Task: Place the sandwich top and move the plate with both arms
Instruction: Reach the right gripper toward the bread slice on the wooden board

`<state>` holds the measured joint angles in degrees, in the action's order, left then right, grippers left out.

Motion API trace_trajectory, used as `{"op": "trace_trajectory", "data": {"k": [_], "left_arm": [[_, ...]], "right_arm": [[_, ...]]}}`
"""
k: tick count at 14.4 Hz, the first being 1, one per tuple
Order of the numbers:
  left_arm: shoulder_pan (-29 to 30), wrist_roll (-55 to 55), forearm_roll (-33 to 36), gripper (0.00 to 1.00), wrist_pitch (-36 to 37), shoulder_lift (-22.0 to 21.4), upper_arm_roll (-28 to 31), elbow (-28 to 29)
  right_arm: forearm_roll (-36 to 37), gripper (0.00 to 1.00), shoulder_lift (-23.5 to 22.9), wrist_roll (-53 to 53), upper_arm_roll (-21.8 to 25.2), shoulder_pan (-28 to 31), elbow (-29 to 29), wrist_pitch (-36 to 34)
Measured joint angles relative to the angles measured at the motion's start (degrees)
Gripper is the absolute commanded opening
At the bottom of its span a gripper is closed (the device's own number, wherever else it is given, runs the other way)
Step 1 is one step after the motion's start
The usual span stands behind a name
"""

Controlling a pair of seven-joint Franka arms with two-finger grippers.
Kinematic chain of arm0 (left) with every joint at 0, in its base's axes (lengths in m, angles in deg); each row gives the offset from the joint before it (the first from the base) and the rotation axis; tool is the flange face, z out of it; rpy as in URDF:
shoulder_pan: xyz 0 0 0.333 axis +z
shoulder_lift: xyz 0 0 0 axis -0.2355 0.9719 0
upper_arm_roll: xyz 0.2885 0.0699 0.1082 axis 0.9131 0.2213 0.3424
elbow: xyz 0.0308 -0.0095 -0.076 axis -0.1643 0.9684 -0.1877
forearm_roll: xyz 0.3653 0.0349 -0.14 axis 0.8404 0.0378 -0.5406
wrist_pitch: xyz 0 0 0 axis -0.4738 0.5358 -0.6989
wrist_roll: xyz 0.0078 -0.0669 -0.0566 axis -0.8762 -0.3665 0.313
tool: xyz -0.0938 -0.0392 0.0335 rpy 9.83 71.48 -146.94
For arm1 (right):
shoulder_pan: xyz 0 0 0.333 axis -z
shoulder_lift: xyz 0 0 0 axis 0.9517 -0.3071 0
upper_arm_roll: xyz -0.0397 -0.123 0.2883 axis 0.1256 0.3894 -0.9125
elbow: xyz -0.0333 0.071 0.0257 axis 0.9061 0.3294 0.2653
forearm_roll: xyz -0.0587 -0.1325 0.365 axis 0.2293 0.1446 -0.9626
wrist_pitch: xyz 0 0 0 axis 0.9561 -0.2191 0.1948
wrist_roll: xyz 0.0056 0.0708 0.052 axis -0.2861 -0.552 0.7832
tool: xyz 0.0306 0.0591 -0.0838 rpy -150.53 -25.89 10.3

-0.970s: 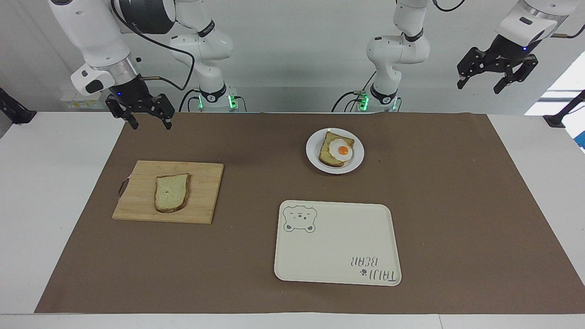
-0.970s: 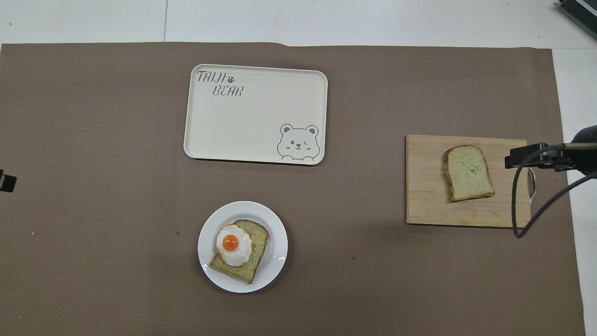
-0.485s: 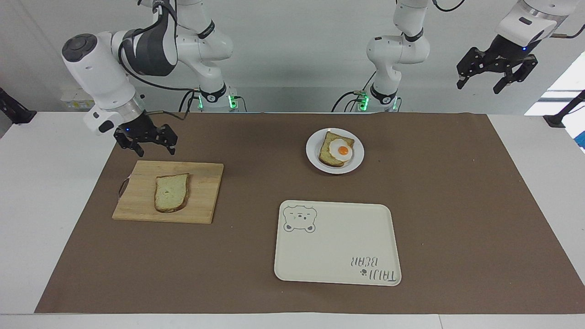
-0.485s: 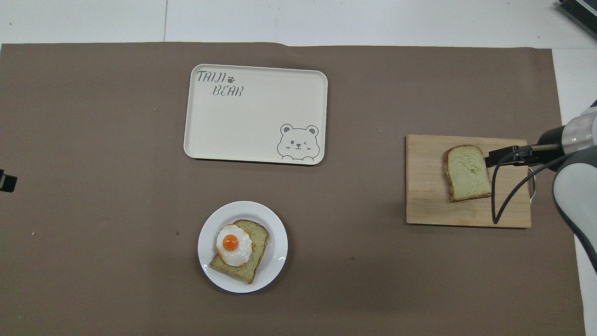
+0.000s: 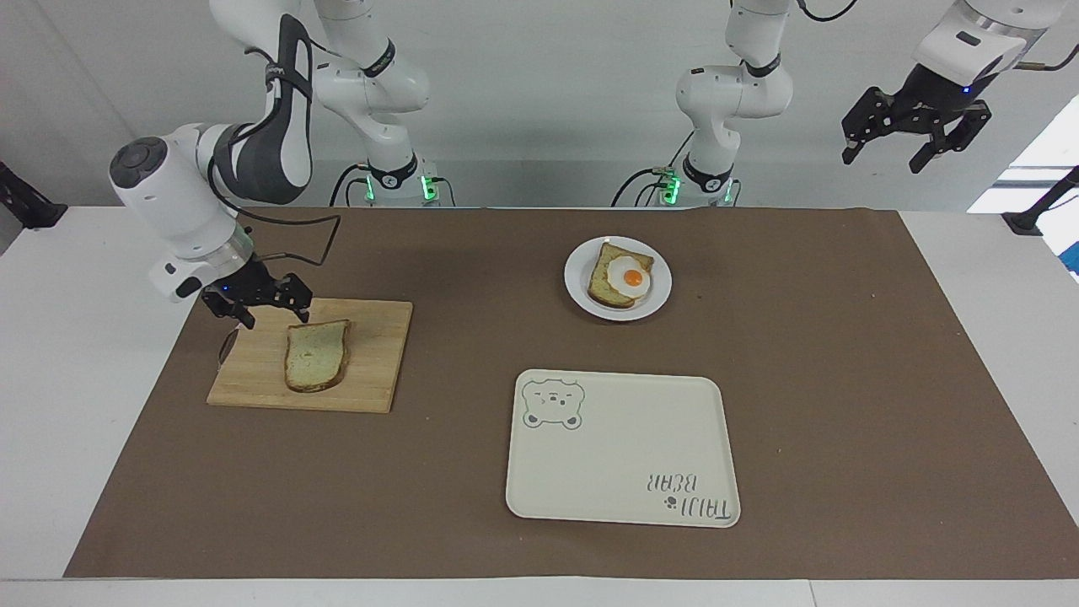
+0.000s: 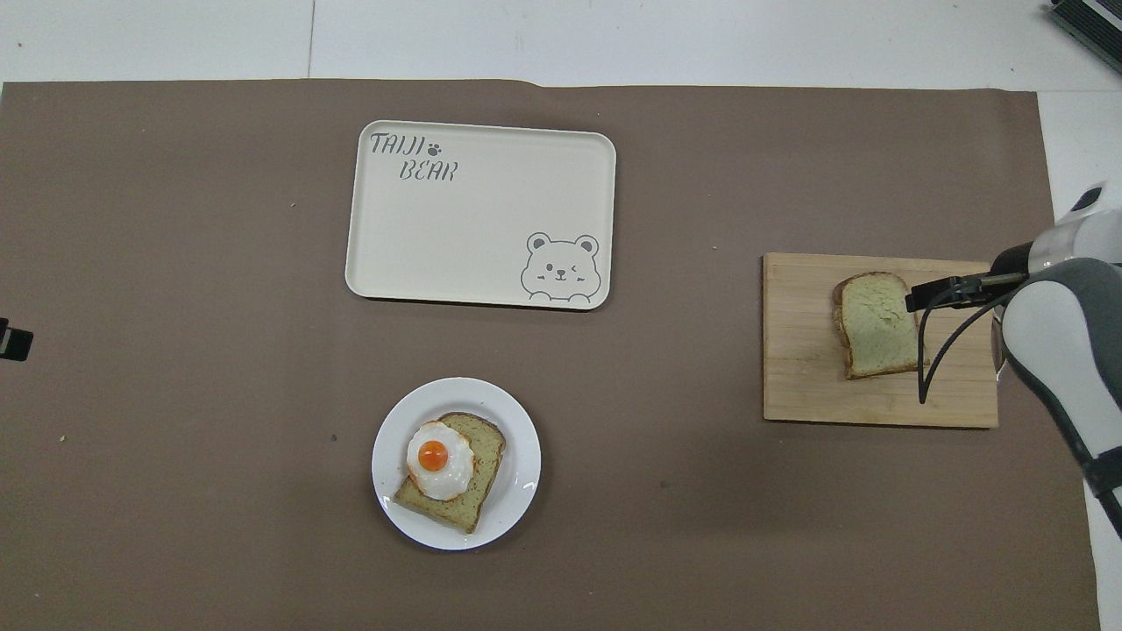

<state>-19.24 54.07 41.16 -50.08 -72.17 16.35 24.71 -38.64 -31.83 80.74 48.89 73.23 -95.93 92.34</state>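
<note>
Locate the sandwich top (image 5: pixel 317 356), a plain bread slice with pale yellow-green porous crumb, brown crust and one rounded end. It lies flat on a rectangular light wooden cutting board (image 5: pixel 371 371) toward the right arm's end of the table. The right gripper (image 5: pixel 274 319), black with two fingers, hangs low over the board's corner just beside the slice; its fingers stand apart and grip nothing. You cannot tell whether a fingertip touches the board. In the overhead view the right arm's gripper covers part of the board's edge.

The small round white plate (image 5: pixel 578 291) sits well apart from the board, carrying a second slice with a glossy fried egg (image 5: pixel 629 276). A cream rectangular tray (image 5: pixel 620 464) with a bear drawing lies farther from the robots. The left gripper (image 5: pixel 885 158) waits raised off the brown mat (image 5: pixel 843 354), fingers apart.
</note>
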Motion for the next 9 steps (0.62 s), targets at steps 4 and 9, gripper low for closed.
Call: {"op": "trace_trajectory", "data": {"k": [4,9], "left_arm": [[0.0,0.0,0.0,1.0,0.06,-0.33,-0.03,0.48],[-0.03,0.0,0.0,1.0,0.06,-0.98,-0.1,1.37]], "right_arm": [[-0.01,1.0,-3.34,1.64,0.05,0.18,-1.03,3.22],[-1.84,1.0,-6.11,4.92,0.06,0.65,-2.45,6.84]]}}
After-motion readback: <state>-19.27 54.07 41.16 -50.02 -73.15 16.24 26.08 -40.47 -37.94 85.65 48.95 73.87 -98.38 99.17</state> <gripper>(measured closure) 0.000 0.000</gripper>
